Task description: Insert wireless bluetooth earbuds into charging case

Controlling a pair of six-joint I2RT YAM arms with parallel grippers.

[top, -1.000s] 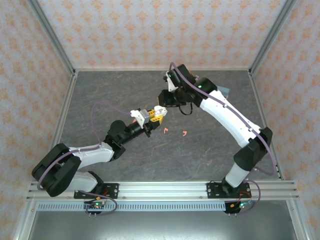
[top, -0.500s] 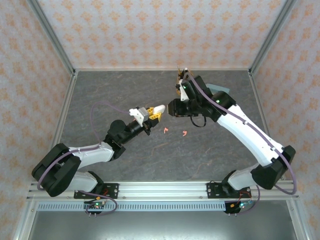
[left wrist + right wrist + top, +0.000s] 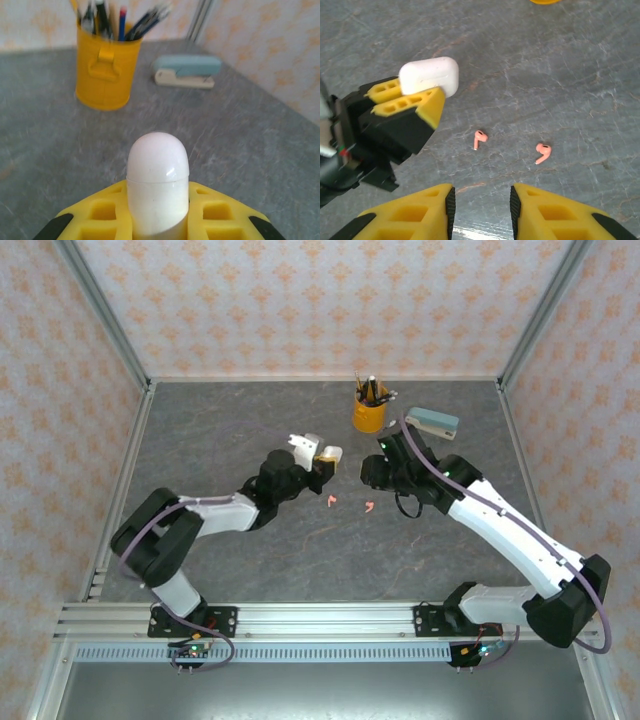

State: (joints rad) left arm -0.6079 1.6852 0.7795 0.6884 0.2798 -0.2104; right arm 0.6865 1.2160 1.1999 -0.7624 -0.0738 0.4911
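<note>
While left gripper point(image 3: 427, 92) clamps case point(image 3: 429, 75), I see right gripper point(image 3: 482, 200) open well above 2 pink earbuds point(image 3: 479, 138); right arm nearer, one dead ahead.

**Right arm pulls back, left arm reaches out**

The right arm swings off the far middle of the grey table and now lies lower, stretched toward the right side. Its right gripper point(image 3: 373, 472) sits nearer the front than a second ago. The move brings the yellow metal pen cup point(image 3: 369, 417) and the pale blue stapler point(image 3: 432, 422) fully into sight. The left arm extends, carrying the left gripper point(image 3: 322, 464) and its white pebble-shaped plastic case point(image 3: 328, 452) farther right and away from the bases.
</note>
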